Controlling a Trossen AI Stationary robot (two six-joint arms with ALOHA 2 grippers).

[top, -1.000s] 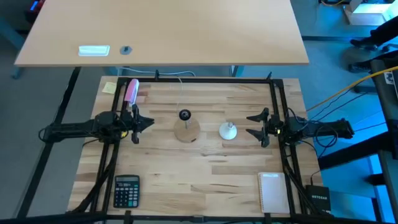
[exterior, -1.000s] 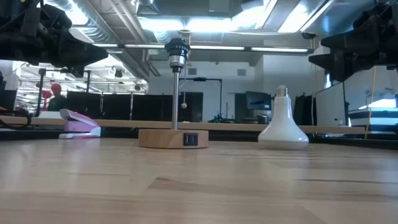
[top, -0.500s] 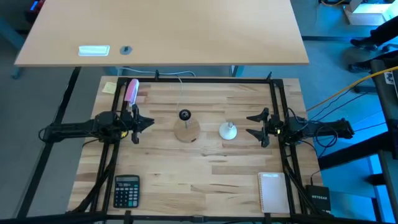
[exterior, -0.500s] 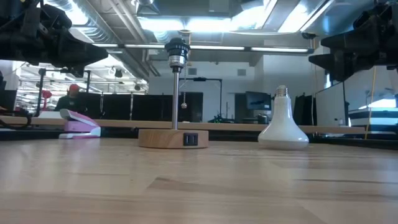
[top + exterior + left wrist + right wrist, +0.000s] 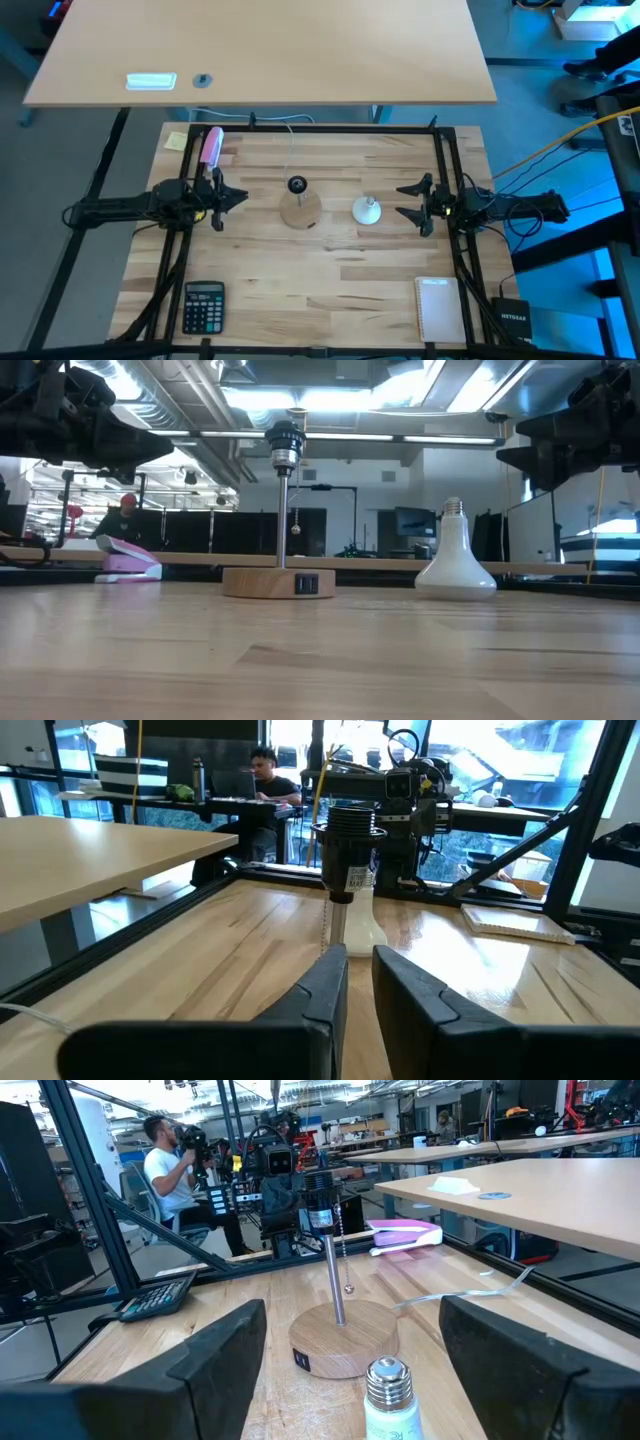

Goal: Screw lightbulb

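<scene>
On the pale butcher-block wooden table, the small white frosted lightbulb is standing upright, globe down, screw base pointing up, beside the round wooden lamp base. I am holding my right gripper near it with jaws apart, my left gripper pressed together. Beyond, a person is sitting in the workshop.

wooden table, lightbulb, lamp base, calculator

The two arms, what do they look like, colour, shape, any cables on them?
Both arms are matte black, slim and jointed, reaching in from the table's sides. The left gripper and right gripper each end in two dark, blunt, wedge-shaped fingers. A small yellow patch shows near each wrist. Black cables run along the arms; no readable markings show.
</scene>
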